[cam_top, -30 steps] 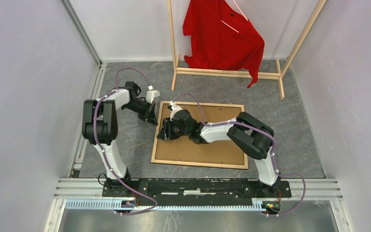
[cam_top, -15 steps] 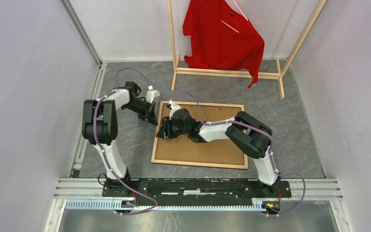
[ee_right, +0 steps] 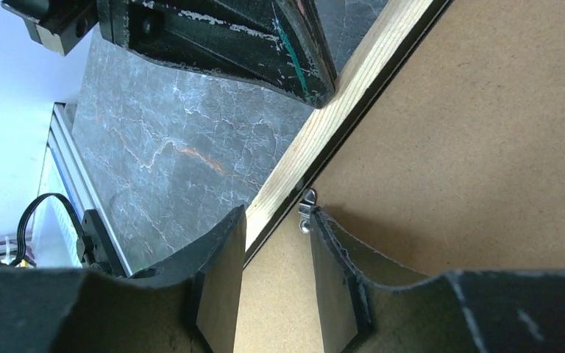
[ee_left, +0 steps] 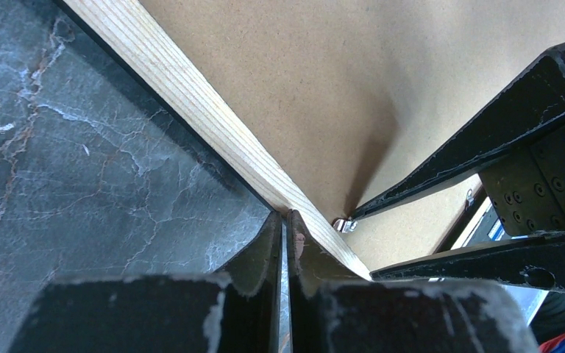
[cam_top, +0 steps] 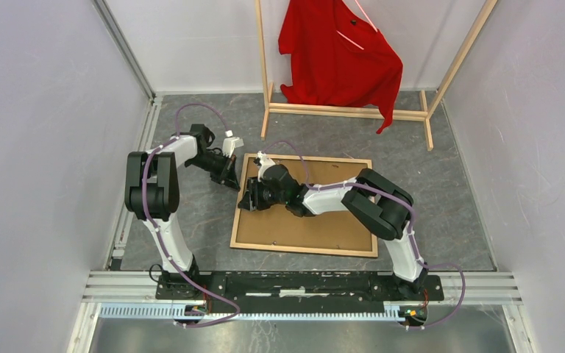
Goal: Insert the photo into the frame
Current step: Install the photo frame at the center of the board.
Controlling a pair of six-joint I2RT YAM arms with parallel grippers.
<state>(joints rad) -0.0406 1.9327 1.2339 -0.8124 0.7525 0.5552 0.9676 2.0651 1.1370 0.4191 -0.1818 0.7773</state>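
The frame (cam_top: 301,250) lies face down, its light wood back up, with the brown backing board (cam_top: 316,224) inside it. The photo is hidden. My left gripper (cam_top: 231,179) is shut, its tips (ee_left: 285,217) resting at the outer edge of the frame's left rail (ee_left: 184,103). My right gripper (cam_top: 247,201) is open just above the board (ee_right: 485,147) by that rail (ee_right: 324,125). Its right fingertip touches a small metal clip (ee_right: 307,213), which also shows in the left wrist view (ee_left: 344,224). Its left finger hangs over the rail.
A wooden clothes rack (cam_top: 338,110) with a red shirt (cam_top: 338,51) stands at the back. Grey walls close in left and right. An aluminium track (cam_top: 136,169) runs along the left side of the dark marbled floor (ee_left: 81,147).
My right gripper has shifted slightly left toward the frame's left rail. The left arm and the frame have not moved.
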